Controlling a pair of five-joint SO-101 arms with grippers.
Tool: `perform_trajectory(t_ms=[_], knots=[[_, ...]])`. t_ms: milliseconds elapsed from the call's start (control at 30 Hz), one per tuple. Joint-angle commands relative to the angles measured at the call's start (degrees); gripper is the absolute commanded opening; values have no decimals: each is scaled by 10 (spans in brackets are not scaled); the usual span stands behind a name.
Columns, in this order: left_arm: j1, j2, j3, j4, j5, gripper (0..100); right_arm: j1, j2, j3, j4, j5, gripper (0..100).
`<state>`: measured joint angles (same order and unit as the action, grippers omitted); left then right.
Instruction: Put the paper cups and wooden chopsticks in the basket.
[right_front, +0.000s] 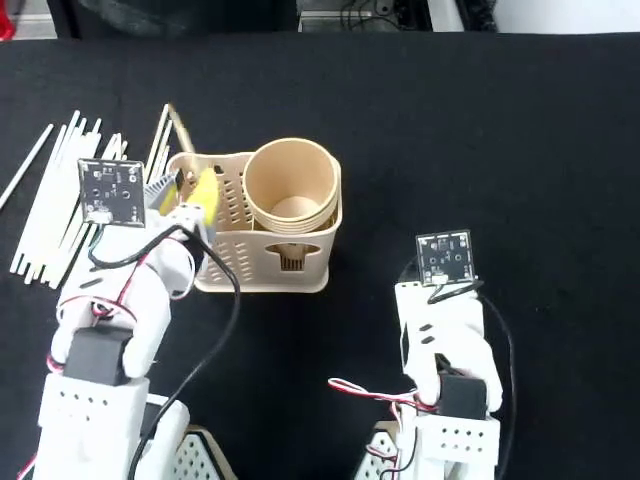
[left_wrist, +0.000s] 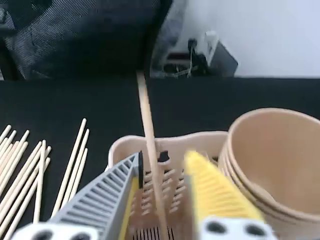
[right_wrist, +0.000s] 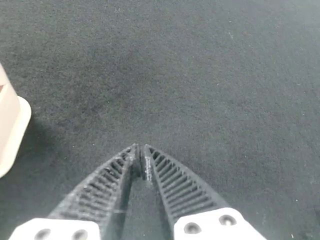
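Paper cups (right_front: 290, 185) sit nested as one stack in the wider compartment of the basket (right_front: 260, 275), so that half of the job looks finished. One wooden chopstick (left_wrist: 147, 130) stands tilted in the narrower compartment beside them. Its lower end is down inside the perforated wall and its upper end leans out over the far rim.

The left claw (left_wrist: 162, 157) straddles this stick with its grey and yellow jaws apart, a gap wider than the stick itself. The stick seems to run close along the grey jaw, though whether it touches is hard to tell from the left wrist view. That pose fits a stick being let go into the compartment, with the basket wall holding it rather than the claw.

The other chopsticks (right_front: 60, 210) lie fanned out on the table (right_front: 450, 120) just beside the basket, on the left arm's side. They are within that arm's reach, and most of the work is there.

The right claw (right_wrist: 140, 150) hangs low over bare cloth with its jaws together and nothing between them. It is well apart from the basket, whose corner shows at the edge of the right wrist view. It appears parked out of the way, since nothing on its side needs lifting.
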<state>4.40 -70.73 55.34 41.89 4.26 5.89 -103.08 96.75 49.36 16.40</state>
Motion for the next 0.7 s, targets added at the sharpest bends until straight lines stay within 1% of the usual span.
perform_trajectory(t_ms=[0, 33, 167, 300, 367, 500, 667], knots=[[7, -4, -90, 85, -13, 256, 7, -2, -1, -10, 0, 26], [2, -3, -107, 103, -14, 255, 7, -2, -1, -10, 0, 26], [-62, -2, -169, 162, -14, 256, 6, -2, -1, -9, 0, 26], [-155, 2, -238, 230, -19, 258, 6, -2, -1, -9, 0, 26], [-198, 27, -268, 258, -50, 257, 6, -2, -1, -9, 0, 26], [-264, 150, -339, 316, -106, 257, 6, -2, -1, -9, 0, 26], [-336, 389, -485, 387, -150, 256, 6, -2, -1, -8, 0, 26]])
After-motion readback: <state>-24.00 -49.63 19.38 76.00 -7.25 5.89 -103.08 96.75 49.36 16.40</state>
